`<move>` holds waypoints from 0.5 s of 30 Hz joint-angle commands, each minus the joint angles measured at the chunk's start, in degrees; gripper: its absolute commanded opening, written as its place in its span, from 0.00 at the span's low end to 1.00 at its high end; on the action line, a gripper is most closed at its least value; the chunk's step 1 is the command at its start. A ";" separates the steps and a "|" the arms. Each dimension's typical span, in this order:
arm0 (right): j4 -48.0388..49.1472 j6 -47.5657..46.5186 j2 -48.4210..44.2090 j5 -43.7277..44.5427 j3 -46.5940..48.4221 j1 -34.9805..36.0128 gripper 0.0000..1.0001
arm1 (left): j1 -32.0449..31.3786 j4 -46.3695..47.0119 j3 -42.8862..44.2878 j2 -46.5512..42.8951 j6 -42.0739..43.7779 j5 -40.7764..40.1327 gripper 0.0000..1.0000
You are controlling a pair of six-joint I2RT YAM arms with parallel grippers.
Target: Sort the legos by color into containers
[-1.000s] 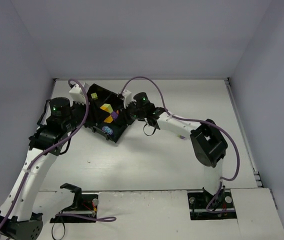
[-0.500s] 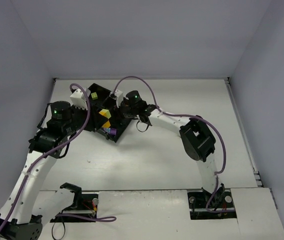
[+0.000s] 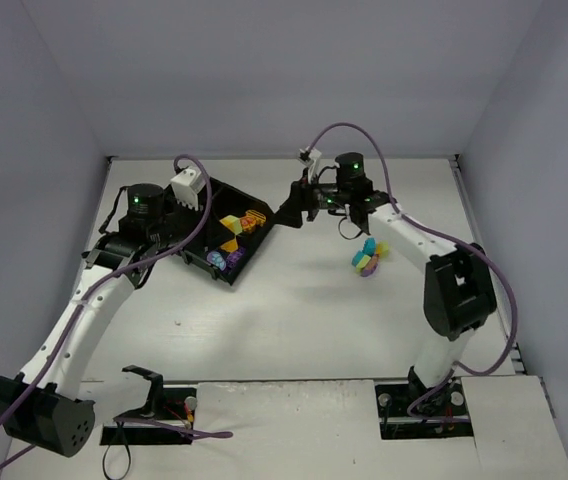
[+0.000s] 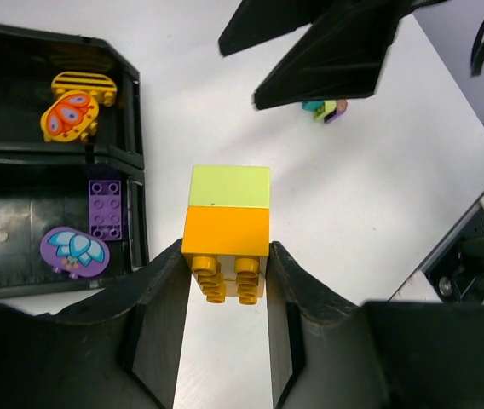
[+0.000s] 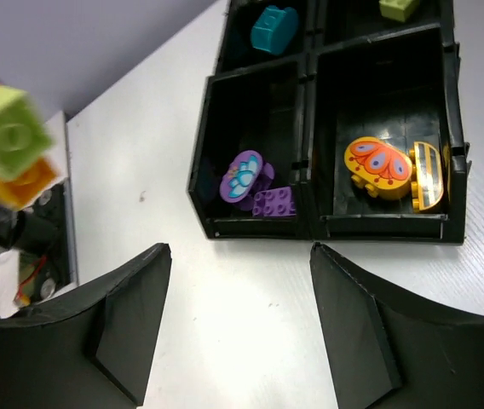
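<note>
My left gripper [image 4: 225, 252] is shut on an orange brick [image 4: 226, 232] with a lime green brick [image 4: 229, 187] stuck on its far end, held beside the black tray [image 4: 135, 153]. In the right wrist view this stack [image 5: 8, 145] shows at the left edge. The tray [image 5: 310, 228] holds purple legos [image 5: 246, 176], orange legos [image 5: 377, 166], a teal one [image 5: 273, 27] and a lime one [image 5: 398, 8], each colour in its own compartment. My right gripper [image 5: 238, 249] stands open and empty over bare table just outside the tray; from above it [image 3: 292, 207] is at the tray's right corner.
A small heap of loose legos [image 3: 367, 258], teal, purple and yellow, lies on the table under my right forearm, right of the tray [image 3: 199, 262]. It also shows far off in the left wrist view [image 4: 323, 109]. Grey walls close in the table's back and sides.
My right gripper has opened and pulled back from over the tray to its right corner. My left arm has swung right, carrying the orange and lime stack.
</note>
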 commanded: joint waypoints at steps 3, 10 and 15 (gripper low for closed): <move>3.41 -1.51 -10.45 -11.56 -3.69 -0.60 0.64 | 0.58 7.57 5.47 2.45 7.11 10.96 0.00; 3.41 -2.39 -13.45 -15.52 -3.95 -0.43 0.66 | 0.32 10.30 6.61 6.40 17.65 26.34 0.00; 3.32 -2.74 -13.72 -16.31 -2.46 0.01 0.66 | -0.56 10.38 8.37 9.39 19.77 30.92 0.00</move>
